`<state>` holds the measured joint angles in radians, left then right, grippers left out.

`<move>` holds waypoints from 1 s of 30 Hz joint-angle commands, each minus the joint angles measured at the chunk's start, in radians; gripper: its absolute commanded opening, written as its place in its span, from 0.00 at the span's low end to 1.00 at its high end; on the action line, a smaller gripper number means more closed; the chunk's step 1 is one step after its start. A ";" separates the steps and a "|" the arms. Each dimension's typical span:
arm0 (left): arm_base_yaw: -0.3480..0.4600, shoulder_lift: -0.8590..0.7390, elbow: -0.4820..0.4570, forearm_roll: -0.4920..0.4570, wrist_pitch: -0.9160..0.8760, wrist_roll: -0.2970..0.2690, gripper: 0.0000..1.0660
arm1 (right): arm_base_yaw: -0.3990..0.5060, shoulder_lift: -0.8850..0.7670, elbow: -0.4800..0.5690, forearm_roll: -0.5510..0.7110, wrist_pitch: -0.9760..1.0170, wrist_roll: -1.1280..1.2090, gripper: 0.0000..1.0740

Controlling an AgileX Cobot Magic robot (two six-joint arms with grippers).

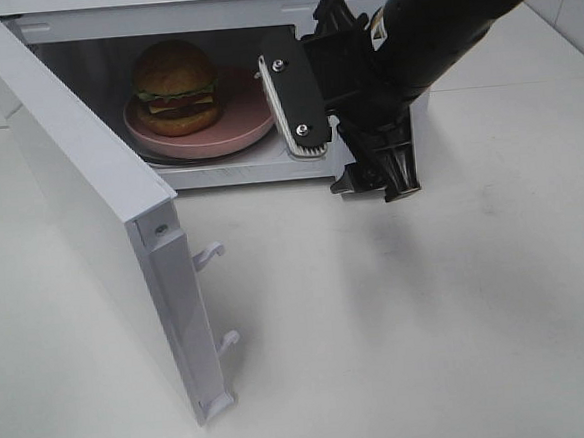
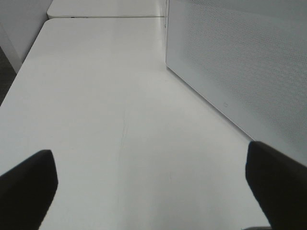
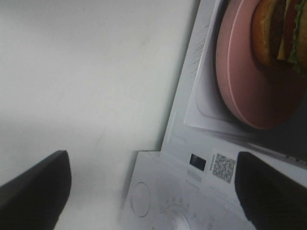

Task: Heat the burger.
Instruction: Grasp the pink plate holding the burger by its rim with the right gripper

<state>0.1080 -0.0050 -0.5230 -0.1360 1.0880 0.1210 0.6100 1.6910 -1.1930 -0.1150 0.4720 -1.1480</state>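
Closest to us, the microwave door point(image 1: 101, 212) stands wide open, swung out toward the camera, two latch hooks point(image 1: 209, 253) poking from its free edge. Behind it the microwave point(image 1: 219, 174) shows its cavity, and there's the burger point(image 1: 175, 85), upright on the pink plate point(image 1: 250, 122) inside, sitting toward the plate's left side.

The right gripper point(image 1: 342, 140) hangs just in front of the opening's right side. Its fingers point(image 1: 296, 98) are spread wide with nothing between them, clear of the plate. From the right wrist view, the dark fingers point(image 3: 33, 191) frame the microwave's front edge, a QR sticker point(image 3: 223, 167) and a round dial point(image 3: 140, 199), with the plate's rim and the burger beyond.

On the other side, the left gripper point(image 2: 153, 191) sits low over the white surface point(image 2: 105, 96), fingers point(image 2: 26, 189) parted and empty. The door's perforated panel point(image 2: 240, 72) is just beside it.
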 commanded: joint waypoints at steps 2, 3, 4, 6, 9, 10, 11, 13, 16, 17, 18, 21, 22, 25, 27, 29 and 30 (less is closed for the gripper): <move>0.001 -0.016 0.003 -0.009 -0.013 -0.003 0.94 | 0.012 0.040 -0.036 -0.005 -0.017 0.014 0.82; 0.001 -0.016 0.003 -0.009 -0.013 -0.003 0.94 | 0.019 0.064 -0.053 -0.005 -0.033 0.017 0.81; 0.001 -0.016 0.003 -0.009 -0.013 -0.003 0.94 | 0.019 0.064 -0.053 -0.005 -0.033 0.017 0.81; 0.001 -0.016 0.003 -0.009 -0.013 -0.003 0.94 | 0.020 0.096 -0.082 -0.007 -0.055 0.032 0.81; 0.001 -0.016 0.003 -0.009 -0.013 -0.003 0.94 | 0.021 0.115 -0.100 -0.007 -0.077 0.049 0.81; 0.001 -0.016 0.003 -0.009 -0.013 -0.003 0.94 | 0.021 0.126 -0.109 -0.007 -0.088 0.059 0.81; 0.001 -0.016 0.003 -0.009 -0.013 -0.003 0.94 | 0.021 0.145 -0.127 -0.008 -0.100 0.063 0.81; 0.001 -0.016 0.003 -0.009 -0.013 -0.003 0.94 | 0.021 0.155 -0.134 -0.009 -0.105 0.063 0.81; 0.001 -0.016 0.003 -0.009 -0.013 -0.003 0.94 | 0.021 0.187 -0.166 -0.026 -0.112 0.067 0.81; 0.001 -0.016 0.003 -0.009 -0.013 -0.003 0.94 | 0.021 0.208 -0.188 -0.026 -0.115 0.086 0.81; 0.001 -0.016 0.003 -0.009 -0.013 -0.003 0.94 | 0.021 0.208 -0.188 -0.026 -0.115 0.086 0.81; 0.001 -0.016 0.003 -0.009 -0.013 -0.003 0.94 | 0.021 0.242 -0.219 -0.033 -0.117 0.112 0.81; 0.001 -0.016 0.003 -0.009 -0.013 -0.003 0.94 | 0.021 0.267 -0.243 -0.034 -0.116 0.116 0.80; 0.001 -0.016 0.003 -0.009 -0.013 -0.003 0.94 | 0.021 0.298 -0.275 -0.034 -0.115 0.118 0.80; 0.001 -0.016 0.003 -0.009 -0.013 -0.003 0.94 | 0.021 0.310 -0.287 -0.034 -0.117 0.123 0.80; 0.001 -0.016 0.003 -0.009 -0.013 -0.003 0.94 | 0.033 0.334 -0.305 -0.037 -0.116 0.136 0.80; 0.001 -0.016 0.003 -0.009 -0.013 -0.003 0.94 | 0.036 0.354 -0.324 -0.053 -0.117 0.152 0.79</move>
<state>0.1080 -0.0050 -0.5230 -0.1360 1.0880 0.1210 0.6380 2.0300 -1.5000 -0.1540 0.3610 -1.0170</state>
